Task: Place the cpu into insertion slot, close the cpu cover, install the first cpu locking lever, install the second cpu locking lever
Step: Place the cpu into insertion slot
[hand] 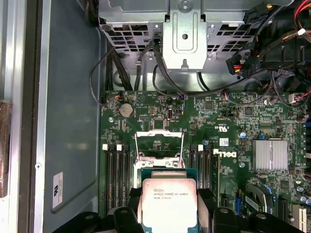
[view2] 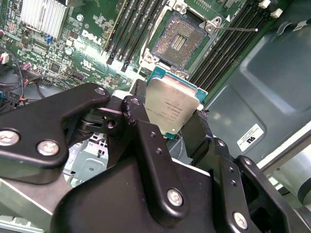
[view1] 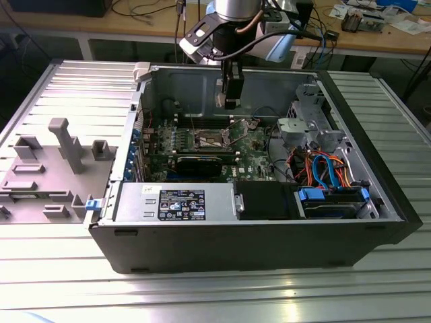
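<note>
The claw (view1: 230,99) hangs inside the open case (view1: 236,245), above the green motherboard (view1: 256,161). It pinches the cpu (view2: 172,108) by two opposite edges between its black fingers (view2: 137,104). In both wrist views the cpu's silver-grey top faces the camera, with a thin green border showing round the metal plate (there is print on it, left unread here). The cpu is in the air, clear of the board and not yet seated.

The slot (view2: 181,39) lies open, its dark centre bare, with long black memory slots (view2: 129,29) on either side. In the first wrist view the cover (hand: 159,141) stands swung up from the slot, just beyond the held cpu. A thin wire lever (view2: 238,29) juts from one corner of the slot across the neighbouring memory slots.

In the exterior view the slot sits below the claw and a little toward the exterior view's left. The case lies on its side on a ribbed metal counter (view1: 60,289). A grey fixture (view1: 60,151) rests on the counter at the exterior view's left, well apart from the claw.
</note>
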Controlling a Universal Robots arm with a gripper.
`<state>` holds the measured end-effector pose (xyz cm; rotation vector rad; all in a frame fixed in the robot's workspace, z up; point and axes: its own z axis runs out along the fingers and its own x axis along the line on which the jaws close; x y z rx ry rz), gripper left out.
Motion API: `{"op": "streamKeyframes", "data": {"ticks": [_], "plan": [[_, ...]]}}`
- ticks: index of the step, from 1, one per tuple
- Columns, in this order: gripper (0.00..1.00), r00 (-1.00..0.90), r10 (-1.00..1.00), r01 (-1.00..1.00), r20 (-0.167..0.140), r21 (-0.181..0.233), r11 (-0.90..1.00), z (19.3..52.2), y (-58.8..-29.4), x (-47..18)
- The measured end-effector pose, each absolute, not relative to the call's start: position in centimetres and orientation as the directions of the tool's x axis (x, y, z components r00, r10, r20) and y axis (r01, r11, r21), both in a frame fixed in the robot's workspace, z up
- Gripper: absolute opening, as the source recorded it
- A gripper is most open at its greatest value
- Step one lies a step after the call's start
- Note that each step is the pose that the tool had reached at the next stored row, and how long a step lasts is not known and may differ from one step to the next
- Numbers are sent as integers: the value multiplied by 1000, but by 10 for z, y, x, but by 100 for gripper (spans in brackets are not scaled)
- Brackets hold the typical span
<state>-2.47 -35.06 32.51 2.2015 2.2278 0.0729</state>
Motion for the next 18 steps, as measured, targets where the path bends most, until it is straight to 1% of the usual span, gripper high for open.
{"op": "streamKeyframes", "data": {"ticks": [5, 18], "plan": [[54, 50, 998, 998, 26, 39, -51, 322, -351, -25], [54, 50, 998, 998, 26, 39, -51, 322, -351, -25]]}}
